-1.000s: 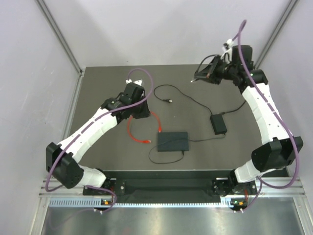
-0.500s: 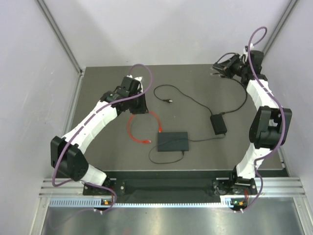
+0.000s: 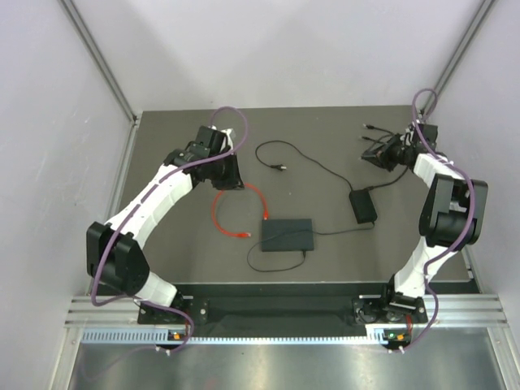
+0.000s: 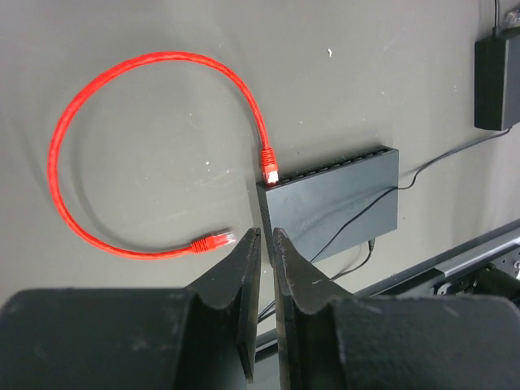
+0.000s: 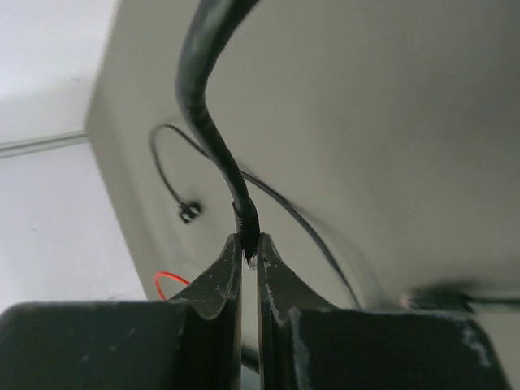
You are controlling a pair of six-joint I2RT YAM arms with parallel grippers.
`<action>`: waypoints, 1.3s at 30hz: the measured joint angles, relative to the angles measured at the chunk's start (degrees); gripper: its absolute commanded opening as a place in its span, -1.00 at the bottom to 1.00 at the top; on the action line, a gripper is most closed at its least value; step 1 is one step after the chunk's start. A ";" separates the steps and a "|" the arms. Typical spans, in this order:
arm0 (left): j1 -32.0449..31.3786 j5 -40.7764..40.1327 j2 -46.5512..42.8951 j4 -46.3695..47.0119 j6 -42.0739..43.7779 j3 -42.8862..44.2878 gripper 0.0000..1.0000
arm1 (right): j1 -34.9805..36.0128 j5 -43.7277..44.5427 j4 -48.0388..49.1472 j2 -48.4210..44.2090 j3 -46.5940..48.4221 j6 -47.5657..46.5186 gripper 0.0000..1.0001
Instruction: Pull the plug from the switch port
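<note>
Two arms: the left arm reaches over the far-left part of the tabletop. The right arm is folded toward the far-right corner.
Switch: the switch lies flat near the middle of the tabletop, toward the near edge. Its row of ports runs along the far long edge.
Plug: the plug of the red cable sits in the end port at the switch's far-left corner.
Red cable: the red cable runs from that plug in an open loop on the tabletop, left of the switch. Its other connector lies loose near the switch's left end, not touching it.
Left end effector: the left end effector hangs above the surface over the red loop, apart from the switch. Its fingers are almost pressed together, with only a thin slit between them and nothing in it. It touches neither the cable nor the switch.
Right end effector: the right end effector is pressed together, pinching a black cable at its fingertips. It seems to grip the stiff collar near the cable's end, though the wrist view is blurred.
Power adapter: the power adapter lies to the right of the switch, apart from it. A thin black lead ends loose on the tabletop beyond the switch.
</note>
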 measured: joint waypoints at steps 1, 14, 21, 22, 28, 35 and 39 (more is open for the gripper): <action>0.04 0.22 0.26 0.00 0.00 -0.02 -0.67 | -0.17 0.31 -1.33 0.00 -0.42 -0.74 -0.94; 0.68 1.90 0.94 0.00 -1.73 -0.02 -0.67 | -1.99 5.29 -16.79 6.38 2.10 -8.81 -0.67; 0.68 2.75 0.94 -0.04 -3.48 -0.20 -0.67 | -2.01 7.72 -22.58 10.05 7.98 -11.82 -0.40; 0.68 2.89 0.94 -0.04 -3.74 -0.22 -0.67 | -2.01 8.59 -23.15 10.05 8.70 -12.44 -0.28; 0.68 3.34 0.96 -0.07 -5.09 -0.44 -0.66 | -1.99 12.22 -27.54 9.09 10.51 -15.32 -0.14; 0.70 4.35 1.75 -0.26 -6.67 -0.31 -0.65 | 2.82 17.35 -32.83 -2.56 10.34 -19.30 -0.10; 1.18 6.36 5.01 -0.44 -8.00 0.17 -0.64 | 12.55 17.59 -33.53 -7.85 10.62 -20.90 -0.12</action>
